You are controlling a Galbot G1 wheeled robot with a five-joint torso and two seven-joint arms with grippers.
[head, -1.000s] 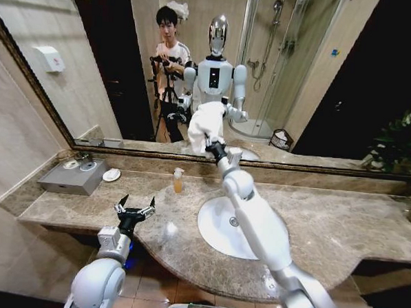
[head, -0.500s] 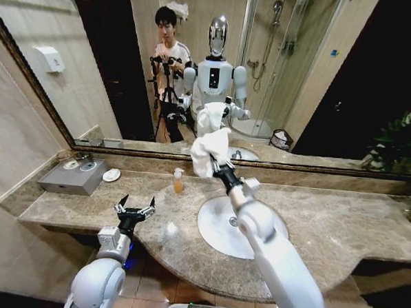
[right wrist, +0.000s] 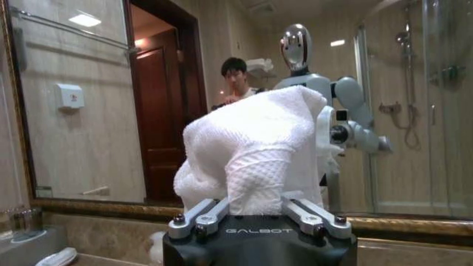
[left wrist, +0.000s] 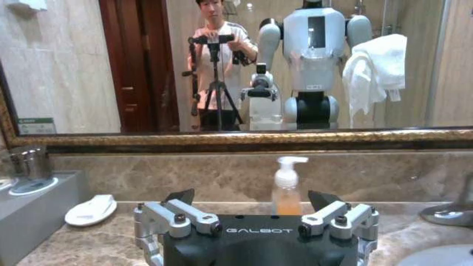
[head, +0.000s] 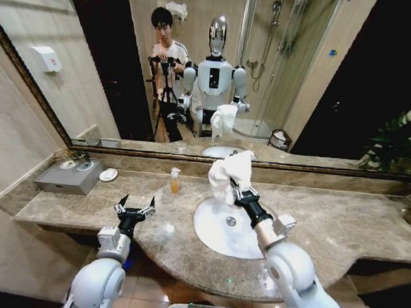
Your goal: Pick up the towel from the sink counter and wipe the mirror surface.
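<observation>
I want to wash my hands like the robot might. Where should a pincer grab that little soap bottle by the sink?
Probably by the round body of the soap bottle, below its white pump. It stands upright on the sink counter close to the back wall, so come level from the front; the open left pincer already faces it.

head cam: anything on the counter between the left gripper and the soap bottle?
Nothing: in the head view, bare sink counter separates the open left gripper from the soap bottle. The right gripper holds the towel over the basin.
</observation>
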